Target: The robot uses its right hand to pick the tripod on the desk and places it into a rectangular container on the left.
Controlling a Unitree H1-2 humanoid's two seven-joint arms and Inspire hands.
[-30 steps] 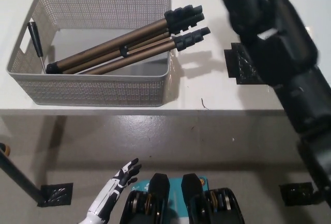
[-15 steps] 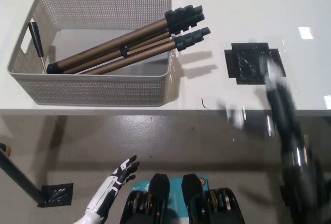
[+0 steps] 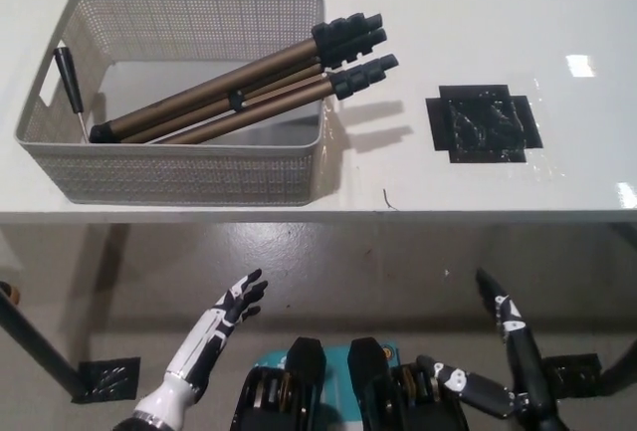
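Desk carries the mesh container; tripod lies diagonally inside, feet over the right rim. Both hands low, off the desk, released: right hand, left hand, fingers spread.

One view only, head cam, looking steeply down from above the desk, no second view to overlap. Desk fills upper half of frame, its front edge running across the middle w/ floor below. Container sits upper left, fairly near. Black tape patch right of centre.
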